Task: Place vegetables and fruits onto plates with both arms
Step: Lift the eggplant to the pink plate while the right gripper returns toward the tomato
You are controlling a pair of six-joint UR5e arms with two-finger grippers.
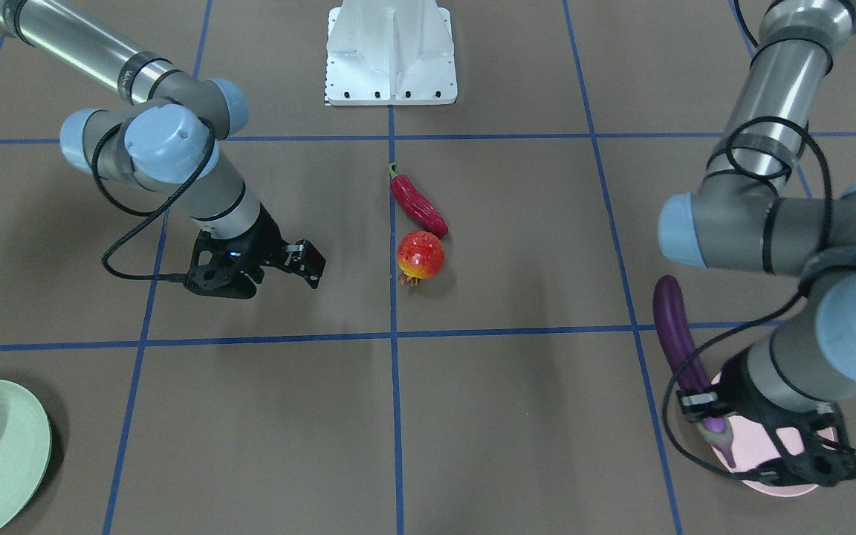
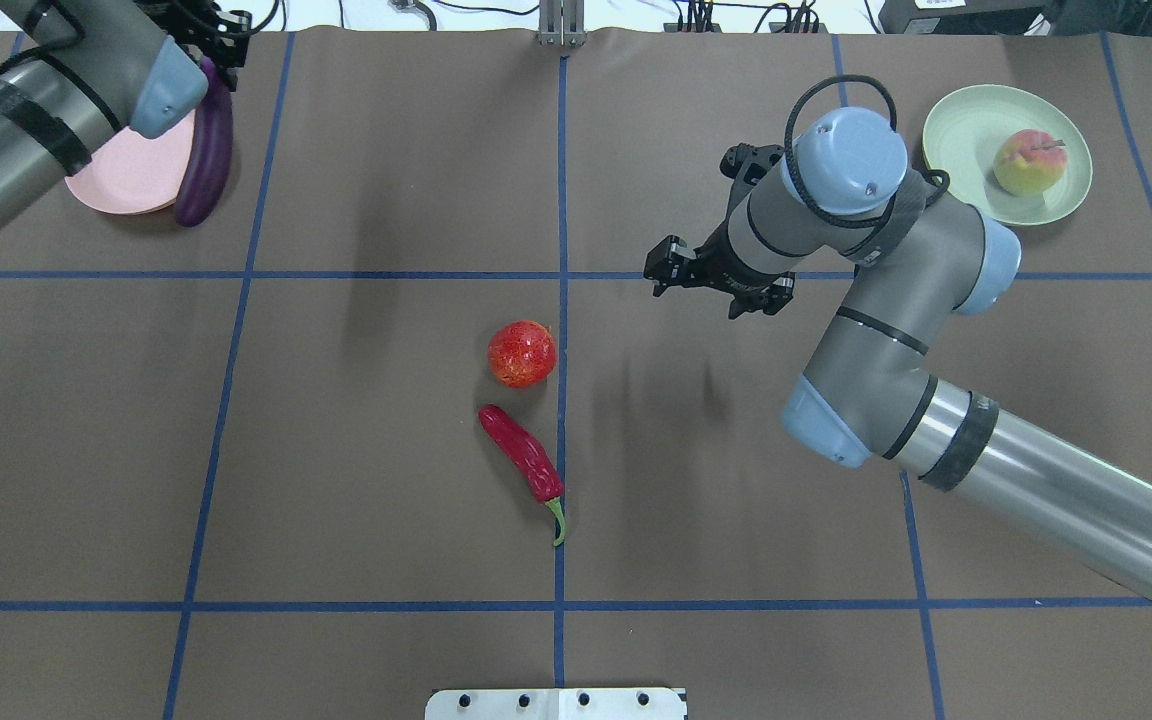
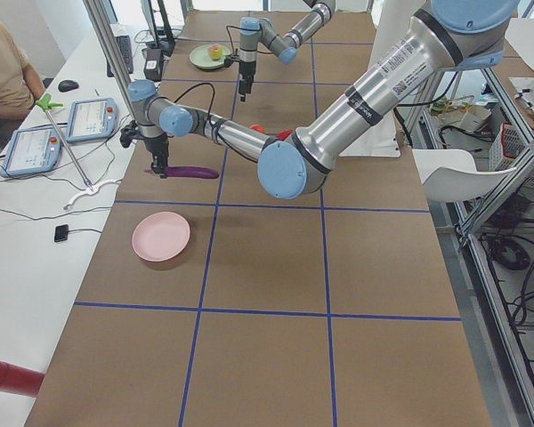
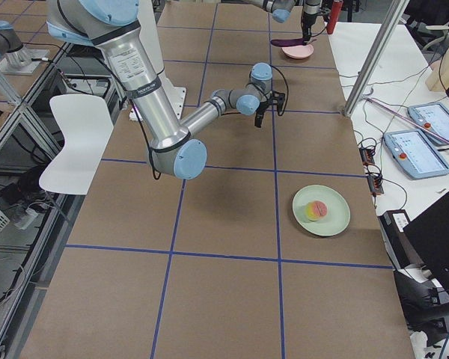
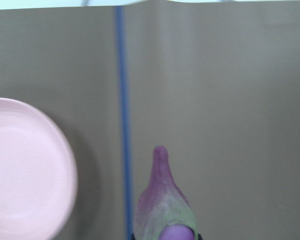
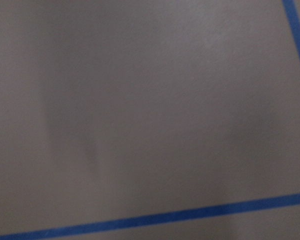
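We see the left gripper (image 1: 704,407) clamped on the long glossy purple eggplant (image 1: 675,334) near its cap, lifted beside the round pale pink plate (image 1: 755,446). In the middle, the glossy red-yellow pomegranate (image 2: 522,353) and wrinkled red chili (image 2: 524,455) lie just apart. The right gripper (image 2: 711,285) hovers, jaws spread, empty. Round pink-yellow peach (image 2: 1029,162) sits on the pale green plate (image 2: 966,125)

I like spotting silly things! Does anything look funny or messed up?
Nothing spilled or broken. Only the long purple eggplant looks funny: it sticks out sideways in midair, pinched at its cap end by the jaws of the left arm, beside the round pink plate.
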